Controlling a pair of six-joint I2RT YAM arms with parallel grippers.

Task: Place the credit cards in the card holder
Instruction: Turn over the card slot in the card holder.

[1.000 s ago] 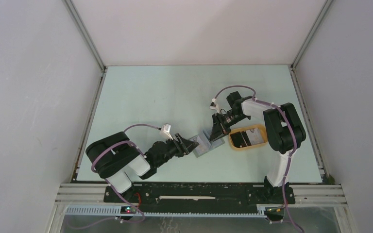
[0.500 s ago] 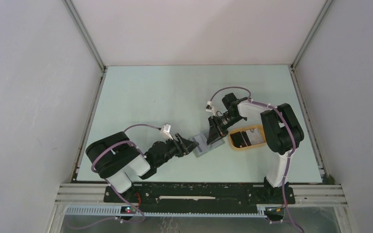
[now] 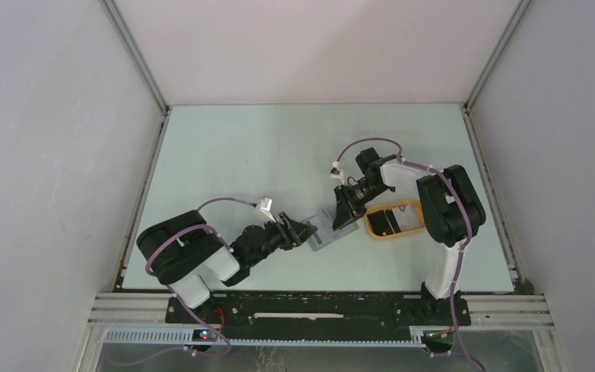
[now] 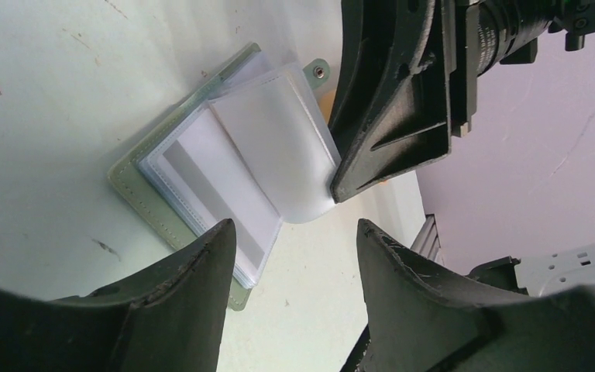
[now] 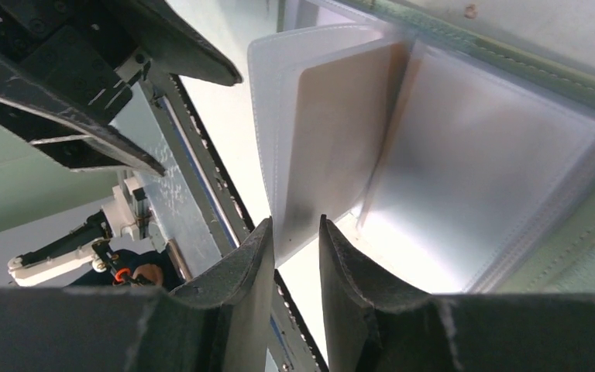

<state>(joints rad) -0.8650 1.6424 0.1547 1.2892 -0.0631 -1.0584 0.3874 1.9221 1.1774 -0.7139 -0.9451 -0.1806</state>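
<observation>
The card holder (image 3: 327, 231) lies open on the pale green worktop (image 3: 240, 155), in its near half and about midway between the left and right edges, with both arms reaching in on it. The right claw (image 3: 344, 211), coming from the right-edge side, is narrowed at the free edge of one clear plastic sleeve. In the right wrist view the two fingers of the right claw (image 5: 294, 236) stand a little apart, with that sleeve leaning against the left one, raised away from the rest of the card holder (image 5: 472, 178). Whether a card sits inside the lifted sleeve cannot be told.

The left claw (image 3: 300, 230) sits just beside the holder's left end, low over the worktop. In the left wrist view the left claw (image 4: 294, 232) stands wide, gripping nothing, with the near corner of the card holder (image 4: 201, 167) between its fingertips and the right claw (image 4: 337, 182) just beyond.

The credit cards (image 3: 387, 222), one dark and one pale, lie in a tan-yellow oval tray (image 3: 391, 237) just beside the holder, toward the right edge.
</observation>
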